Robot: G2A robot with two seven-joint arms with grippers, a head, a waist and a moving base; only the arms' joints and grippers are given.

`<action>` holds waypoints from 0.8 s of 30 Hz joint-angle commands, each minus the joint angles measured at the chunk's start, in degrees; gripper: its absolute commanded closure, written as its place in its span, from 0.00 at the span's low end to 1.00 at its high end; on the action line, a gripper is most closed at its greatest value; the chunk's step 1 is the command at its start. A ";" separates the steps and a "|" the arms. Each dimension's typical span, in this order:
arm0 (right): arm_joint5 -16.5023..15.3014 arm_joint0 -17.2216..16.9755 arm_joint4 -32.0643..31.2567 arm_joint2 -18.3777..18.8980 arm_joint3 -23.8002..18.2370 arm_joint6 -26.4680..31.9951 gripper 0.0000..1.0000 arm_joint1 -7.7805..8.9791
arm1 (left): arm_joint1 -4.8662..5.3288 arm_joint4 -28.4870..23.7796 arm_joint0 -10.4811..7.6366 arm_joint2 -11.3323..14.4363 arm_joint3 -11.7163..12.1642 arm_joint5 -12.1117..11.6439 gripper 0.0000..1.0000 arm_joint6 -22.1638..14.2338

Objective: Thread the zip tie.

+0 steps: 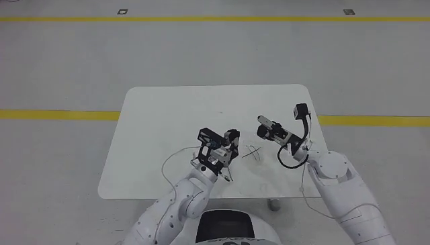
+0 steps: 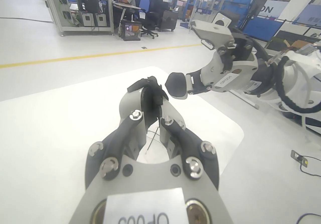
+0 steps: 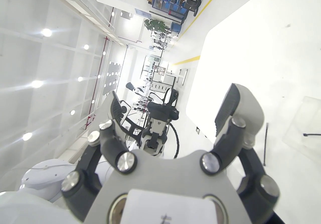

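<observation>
At the near side of the table (image 1: 168, 121), the left gripper (image 2: 150, 87) hangs above the surface with its pads pressed together. A thin dark strip (image 2: 153, 137) runs from under the pads down toward the table. It looks like a second tie, but whether it is pinched cannot be confirmed.

The tie (image 1: 252, 152) lies flat on the table between the two grippers, just beside the left one on the side toward the right arm. It reads there as thin dark strands crossing, their long axes slanting across the table. Whether that is one bent tie or two cannot be told.

The right gripper (image 1: 261, 127) sits just beyond the tie, fingers spread wide with nothing between them. From its wrist, a straight length of tie (image 3: 265, 143) lies on the table below one finger, apart from it.

Judgement: both grippers are near. The right one is free and is the likelier to take the tie, coming down across its long axis.

The table is white, smooth and round-cornered. Beyond it, a pale floor carries a yellow line (image 1: 201, 19), with workstations (image 2: 82, 9) farther back.
</observation>
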 commanded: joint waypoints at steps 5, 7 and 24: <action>0.50 0.57 -0.27 -0.73 0.72 -0.13 0.00 -0.13 | 0.00 -0.19 -0.21 -0.22 0.38 0.48 1.00 -0.26; 0.68 0.74 -0.52 -0.85 0.86 -0.33 0.00 -0.15 | 0.01 -0.11 -0.21 -0.22 0.33 0.49 1.00 -0.37; 1.01 0.93 -0.95 -0.54 1.52 -0.45 0.00 -0.11 | 0.69 4.24 0.97 -1.14 -1.65 2.39 0.00 -2.39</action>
